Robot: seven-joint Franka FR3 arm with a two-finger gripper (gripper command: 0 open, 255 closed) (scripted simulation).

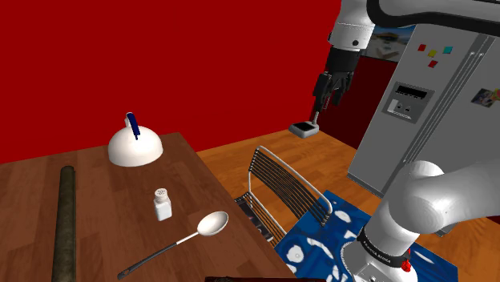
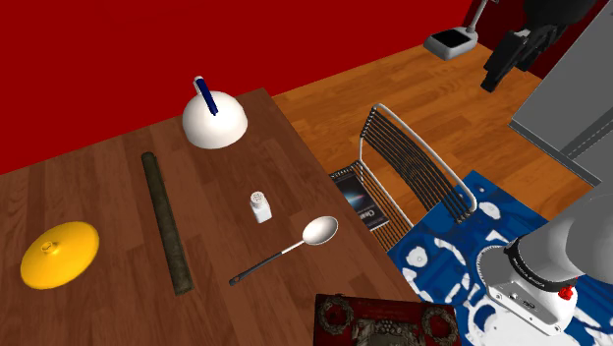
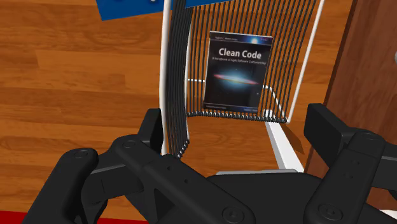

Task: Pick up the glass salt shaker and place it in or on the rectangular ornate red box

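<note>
— Hanging free, is it, the black gripper (image 1: 324, 98)?

— Yes, it is hanging high over the wooden floor, well off the table's (image 1: 96, 192) chair-side edge, beside the grey fridge (image 1: 417, 120). Its fingers (image 3: 153, 130) are standing wide apart and clasping nothing. Between them the wrist view is showing a wire chair (image 3: 181, 70) with a book (image 3: 238, 70) titled "Clean Code" lying on its seat.

— And where is the salt shaker (image 1: 163, 203) sitting?

— It is standing upright on the table, pale-bodied with a perforated cap, nearer the chair-side edge than the far one. A white dome (image 1: 136, 147) with a blue handle is sitting well behind it, and a spoon (image 1: 180, 239) is lying just in front, its bowl pointing toward that same edge.

— What about the red box (image 2: 388, 320)?

— It is sitting at the table's near corner by the chair-side edge, cut off by the second exterior view's bottom edge. A dark rod (image 2: 167, 222) and a yellow lid (image 2: 59, 254) are lying toward the opposite edge.
</note>
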